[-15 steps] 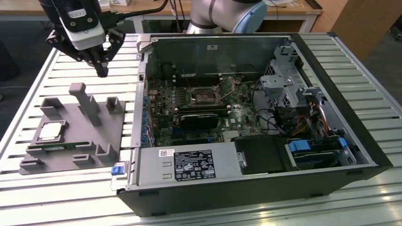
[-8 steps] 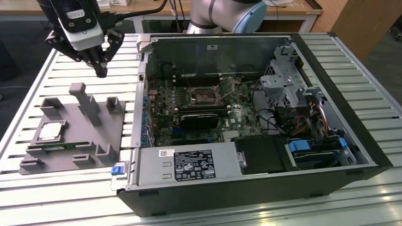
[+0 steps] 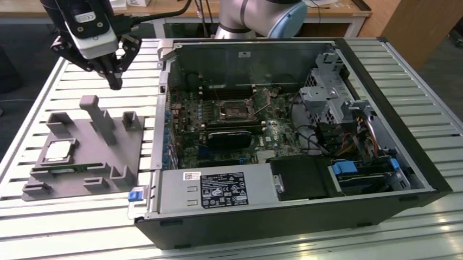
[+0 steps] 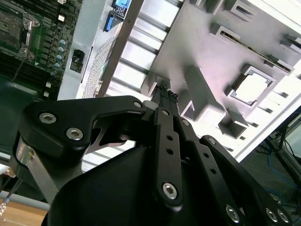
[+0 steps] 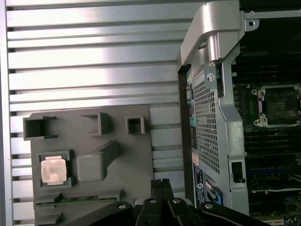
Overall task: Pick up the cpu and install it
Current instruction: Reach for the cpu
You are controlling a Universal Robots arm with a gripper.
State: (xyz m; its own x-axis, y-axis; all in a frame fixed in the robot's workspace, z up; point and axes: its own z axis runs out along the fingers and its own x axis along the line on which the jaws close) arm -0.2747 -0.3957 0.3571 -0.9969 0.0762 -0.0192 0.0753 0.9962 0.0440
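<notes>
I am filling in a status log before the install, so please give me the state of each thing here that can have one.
gripper: shut, holding nothing, in the air near the grey holder.
cpu: lying flat in its pocket in the grey holder, not picked up.
memory stick: lying in its slot in the grey holder.
computer case: lying on its side, open.
cpu socket: empty.
</notes>
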